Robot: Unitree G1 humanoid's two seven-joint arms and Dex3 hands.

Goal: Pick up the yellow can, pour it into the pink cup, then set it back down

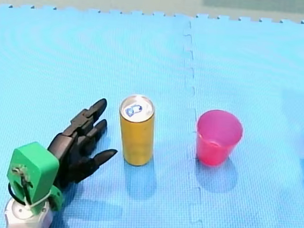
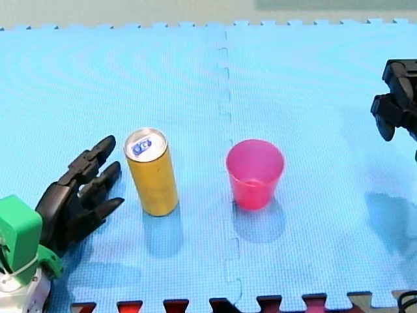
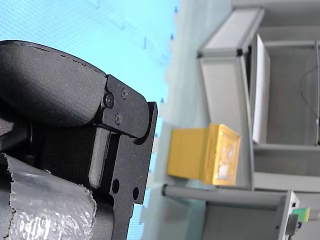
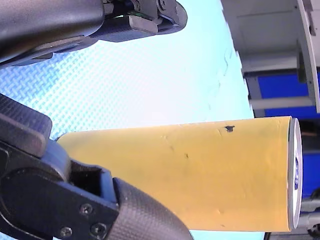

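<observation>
Head views: yellow can [image 1: 136, 136] stands upright on the blue foam mat [image 1: 93, 63]. The pink cup [image 1: 218, 138] is upright to one side of it, near but apart, by the mat seam. Left hand [image 1: 82, 140] is just beside the can on the side away from the cup, empty and not closed on anything. Right hand [image 2: 399, 98] is at the far right edge, well apart from both; can't tell if it's open or closed. Second wrist view has the can wall close up at the fingers, contact unclear. Risks as I read it: the can is tall and narrow, so a fingertip nudge before the wrap closes could tip it toward the cup. The smooth wall could slip in a loose three-finger grip during the tilt. The light cup could topple if the can rim clips it.
</observation>
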